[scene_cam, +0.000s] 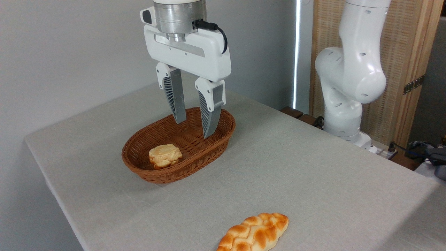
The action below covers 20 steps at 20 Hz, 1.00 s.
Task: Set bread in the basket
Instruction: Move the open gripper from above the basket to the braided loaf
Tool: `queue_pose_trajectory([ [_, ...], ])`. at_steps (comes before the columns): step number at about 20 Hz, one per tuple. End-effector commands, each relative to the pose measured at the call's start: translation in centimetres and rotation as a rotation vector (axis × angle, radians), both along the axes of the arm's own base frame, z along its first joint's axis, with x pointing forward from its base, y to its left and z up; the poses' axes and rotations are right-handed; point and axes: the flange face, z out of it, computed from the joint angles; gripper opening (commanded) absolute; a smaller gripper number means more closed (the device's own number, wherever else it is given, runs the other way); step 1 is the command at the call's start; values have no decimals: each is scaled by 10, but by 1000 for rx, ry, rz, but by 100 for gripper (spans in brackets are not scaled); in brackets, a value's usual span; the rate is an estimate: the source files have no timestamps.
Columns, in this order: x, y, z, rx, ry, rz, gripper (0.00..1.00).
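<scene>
The bread (254, 233), a long braided golden-orange loaf, lies on the table near the front of the view, its left end cut off by the frame's bottom. The oval brown wicker basket (213, 144) sits further back and to the left. My gripper (194, 128) hangs open above the basket's right half, fingers pointing down, nothing between them. It is far from the loaf.
A small squarish pale-golden bun (165, 156) rests inside the basket's left part. The grey cloth-covered table (313, 167) ends at the left and back. The arm's white base (348, 90) stands at the back right, with cables and dark objects (428, 155) beside it.
</scene>
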Motion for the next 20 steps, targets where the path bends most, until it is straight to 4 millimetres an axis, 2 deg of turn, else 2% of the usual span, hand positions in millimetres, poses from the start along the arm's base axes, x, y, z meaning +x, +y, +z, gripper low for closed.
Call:
queue_pose_trajectory([
  [1,-4,22,4,-9,34,31,100],
  [6,-6,24,2,-9,56,34,100],
  [14,-10,41,8,-16,42,27,100],
  [17,-9,64,3,9,40,-43,100],
  [20,-8,84,-10,8,46,-68,100],
])
